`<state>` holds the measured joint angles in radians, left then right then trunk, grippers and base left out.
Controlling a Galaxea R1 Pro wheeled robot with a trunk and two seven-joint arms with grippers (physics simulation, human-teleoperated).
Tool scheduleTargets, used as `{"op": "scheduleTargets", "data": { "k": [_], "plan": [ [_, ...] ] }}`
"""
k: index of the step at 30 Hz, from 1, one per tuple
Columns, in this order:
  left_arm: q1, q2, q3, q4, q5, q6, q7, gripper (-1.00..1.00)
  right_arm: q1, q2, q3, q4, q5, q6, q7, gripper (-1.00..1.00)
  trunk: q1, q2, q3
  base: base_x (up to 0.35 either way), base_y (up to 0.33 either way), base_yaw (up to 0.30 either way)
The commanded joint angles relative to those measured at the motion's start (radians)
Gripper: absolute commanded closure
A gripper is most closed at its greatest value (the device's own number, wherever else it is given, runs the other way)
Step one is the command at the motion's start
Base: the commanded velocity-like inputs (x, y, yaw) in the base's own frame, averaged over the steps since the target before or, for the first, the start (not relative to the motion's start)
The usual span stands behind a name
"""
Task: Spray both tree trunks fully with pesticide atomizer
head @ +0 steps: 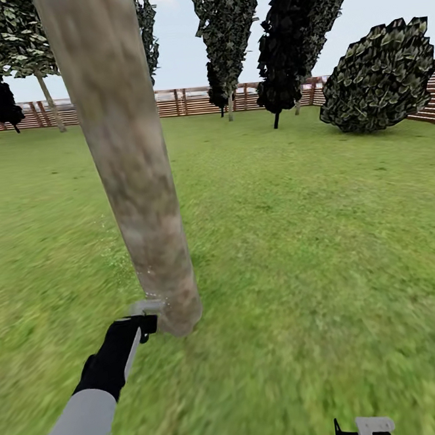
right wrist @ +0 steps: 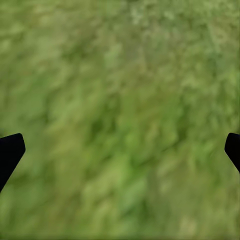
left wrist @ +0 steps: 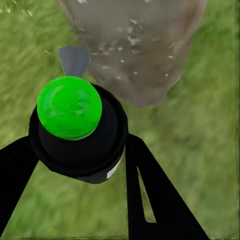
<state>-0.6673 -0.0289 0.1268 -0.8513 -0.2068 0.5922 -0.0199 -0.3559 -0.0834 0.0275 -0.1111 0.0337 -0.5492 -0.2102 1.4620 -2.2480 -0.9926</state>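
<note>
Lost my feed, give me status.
Left gripper shut on atomizer, right gripper open over grass. Nozzle at tree trunk base, white specks on bark. Nothing in the way.

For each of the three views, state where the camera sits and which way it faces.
Head view: on the robot's head, looking forward and down at the tree trunk and fence; left arm visible.
Left wrist view: along the left gripper, shut on the atomizer, facing the trunk base.
Right wrist view: along the open right gripper, facing grass.
Shared: head and left wrist views both show the trunk.
</note>
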Motion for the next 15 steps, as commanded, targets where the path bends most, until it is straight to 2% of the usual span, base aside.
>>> {"op": "scheduleTargets", "data": {
  "k": [1, 3, 4, 6, 8, 9, 10, 13, 15],
  "plan": [
    [-0.009, -0.011, -0.02, -0.001, -0.005, 0.028, 0.0, 1.0, 0.0, 0.0, 0.0, 0.0, 0.0, 0.0, 0.0, -1.0, 0.0, 0.0, 0.0, 0.0, 0.0, 0.002],
    [-0.032, -0.026, -0.036, -0.001, -0.004, 0.063, 0.0, 1.0, 0.0, -0.001, 0.0, 0.001, 0.001, 0.0, 0.0, -1.0, 0.0, 0.0, 0.0, 0.0, 0.0, 0.001],
    [-0.042, -0.025, -0.04, -0.001, -0.003, 0.074, -0.002, 1.0, 0.0, -0.001, 0.0, 0.001, 0.001, 0.0, 0.0, -1.0, 0.0, 0.0, 0.0, 0.0, 0.0, 0.0],
    [-0.055, -0.001, -0.036, -0.001, -0.004, 0.094, -0.004, 1.0, 0.0, -0.001, 0.0, 0.001, 0.001, 0.0, 0.0, -1.0, 0.0, 0.0, 0.0, 0.0, 0.0, 0.0],
    [-0.056, 0.068, -0.034, 0.0, -0.002, 0.104, -0.014, 1.0, 0.0, -0.001, 0.0, 0.001, 0.001, 0.0, 0.0, -1.0, 0.0, 0.0, 0.0, 0.0, 0.0, 0.0],
    [-0.056, 0.111, -0.034, 0.002, -0.002, 0.107, -0.048, 1.0, 0.0, -0.001, 0.0, 0.001, 0.0, 0.0, 0.0, -1.0, 0.0, 0.0, 0.0, 0.0, 0.0, 0.0],
    [-0.055, 0.134, -0.037, 0.007, -0.004, 0.111, -0.088, 1.0, 0.0, 0.0, 0.0, 0.0, 0.0, 0.0, 0.0, -1.0, 0.0, 0.0, 0.0, 0.0, 0.0, 0.0],
    [-0.055, 0.146, -0.044, 0.012, -0.012, 0.142, -0.143, 1.0, 0.0, 0.0, 0.0, -0.001, 0.0, 0.0, 0.0, -1.0, 0.0, 0.0, 0.0, 0.0, 0.0, 0.0],
    [-0.056, 0.13, -0.058, 0.013, -0.012, 0.156, -0.159, 1.0, 0.0, 0.0, 0.0, -0.001, 0.0, 0.0, 0.0, -1.0, 0.0, 0.0, 0.0, 0.0, 0.0, 0.008]
  ]
}}
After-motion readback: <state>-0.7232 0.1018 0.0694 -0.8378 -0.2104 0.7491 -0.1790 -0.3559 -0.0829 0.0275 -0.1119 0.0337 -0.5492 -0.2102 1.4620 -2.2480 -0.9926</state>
